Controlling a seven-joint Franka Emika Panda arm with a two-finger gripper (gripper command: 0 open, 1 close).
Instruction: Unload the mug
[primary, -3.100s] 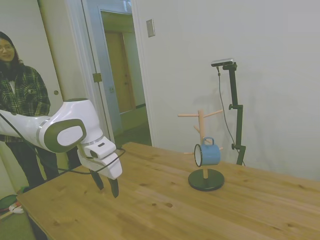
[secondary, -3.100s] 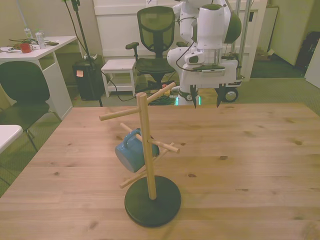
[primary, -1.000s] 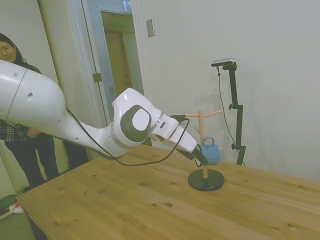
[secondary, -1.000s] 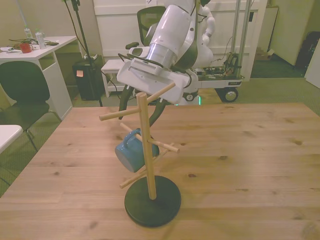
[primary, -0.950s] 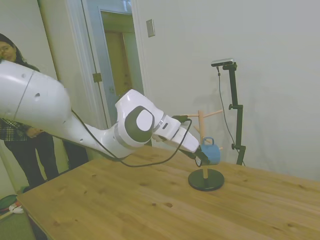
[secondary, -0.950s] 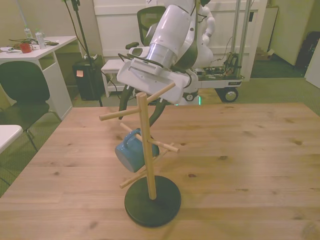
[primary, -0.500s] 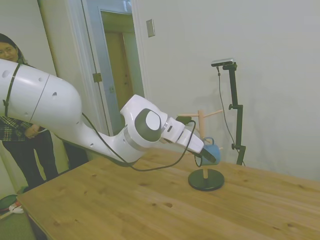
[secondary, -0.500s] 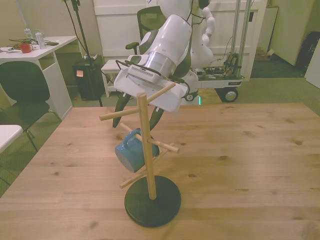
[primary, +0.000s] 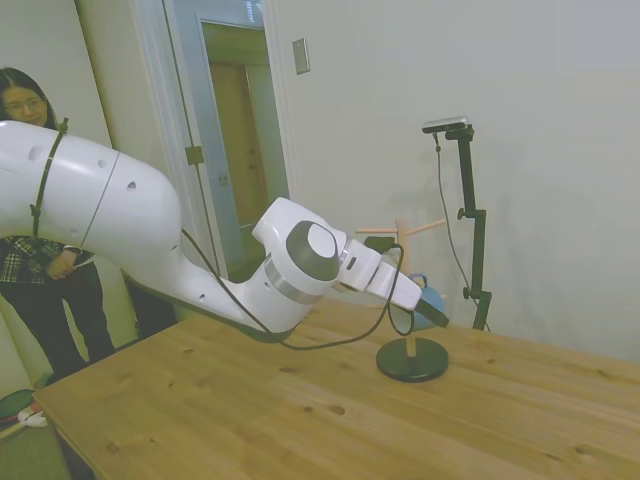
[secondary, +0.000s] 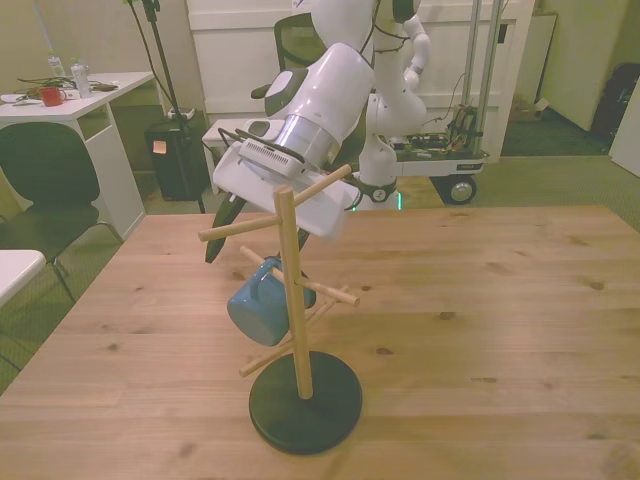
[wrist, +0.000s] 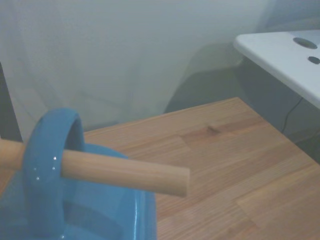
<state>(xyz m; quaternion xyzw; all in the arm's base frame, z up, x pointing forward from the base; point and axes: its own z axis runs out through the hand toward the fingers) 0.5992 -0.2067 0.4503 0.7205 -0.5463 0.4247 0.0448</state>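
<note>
The mug (secondary: 262, 305) hangs by its handle (wrist: 47, 165) on a peg (wrist: 120, 172) of the wooden tree (secondary: 291, 300), on the front view's left of the trunk, tilted with its bottom down toward 7 o'clock. In the wrist view the peg runs through the blue loop, its cut end poking out past it. The tree's dark round base (secondary: 305, 403) stands on the table (secondary: 500, 330). The hand (secondary: 258, 242) reaches down behind the tree, at about 12 o'clock from the mug; one dark finger (secondary: 218, 236) shows just beside the end of the upper-left peg, the other is hidden behind the trunk, so I cannot tell how far apart they stand or whether they touch the mug. In the side view the hand (primary: 432, 312) covers most of the mug (primary: 430, 293). A person (primary: 40, 210) stands beyond the table, behind the arm.
</note>
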